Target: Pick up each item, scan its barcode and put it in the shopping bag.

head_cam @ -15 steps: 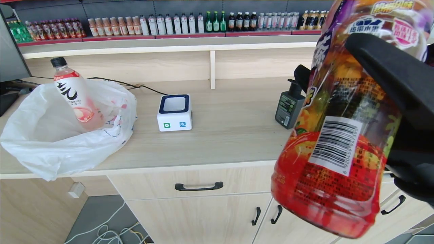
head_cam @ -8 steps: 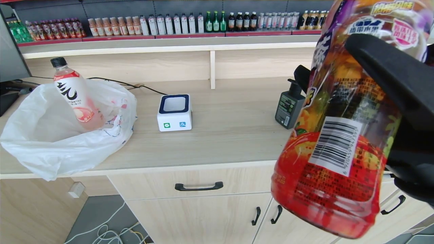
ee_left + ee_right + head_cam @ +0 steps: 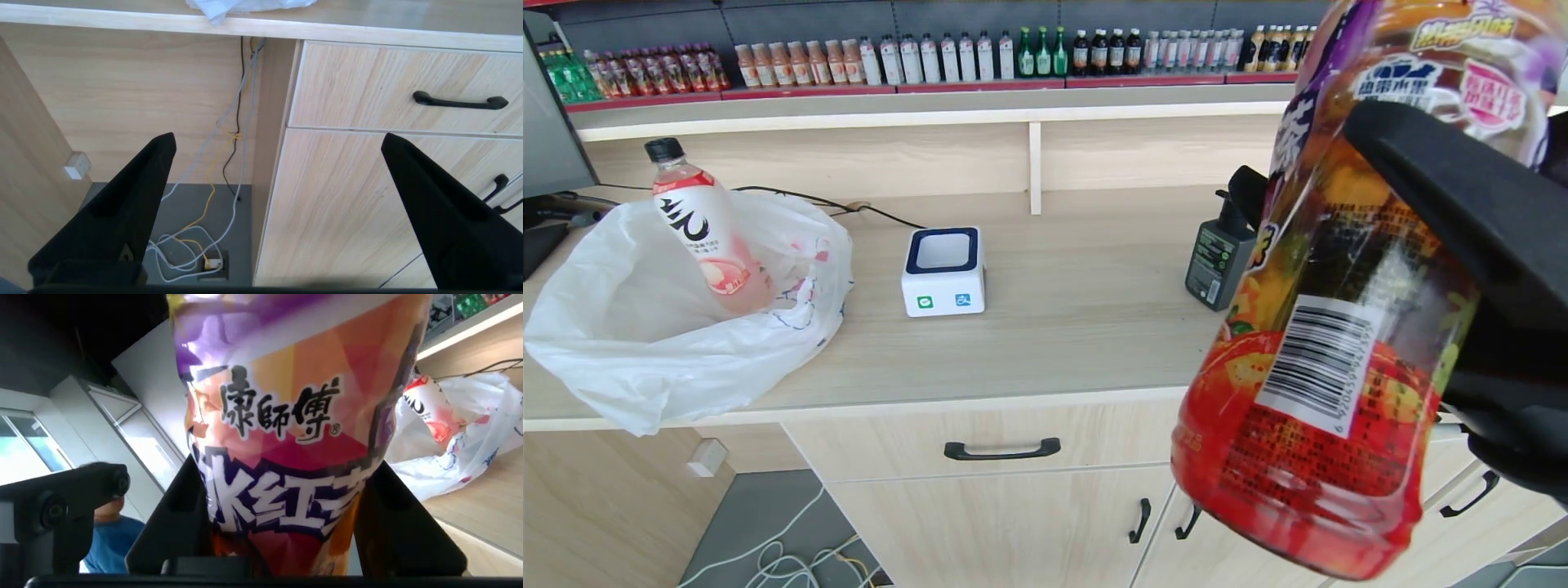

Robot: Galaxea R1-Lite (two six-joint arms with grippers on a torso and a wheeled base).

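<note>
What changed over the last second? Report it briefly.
The right gripper, jaws clamped on the orange-red drink bottle, dropped slightly and drifted a little toward the robot's left, carrying the bottle with it. Nothing was grasped or released. The shopping bag with the pink bottle in it, the white scanner and the dark pump bottle on the counter stayed put.

Red bottle [image 3: 1307, 457] — top cut off.

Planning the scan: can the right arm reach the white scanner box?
Probably yes: the scanner box stands alone on the counter, shopping bag and pump bottle well off to either side.
</note>
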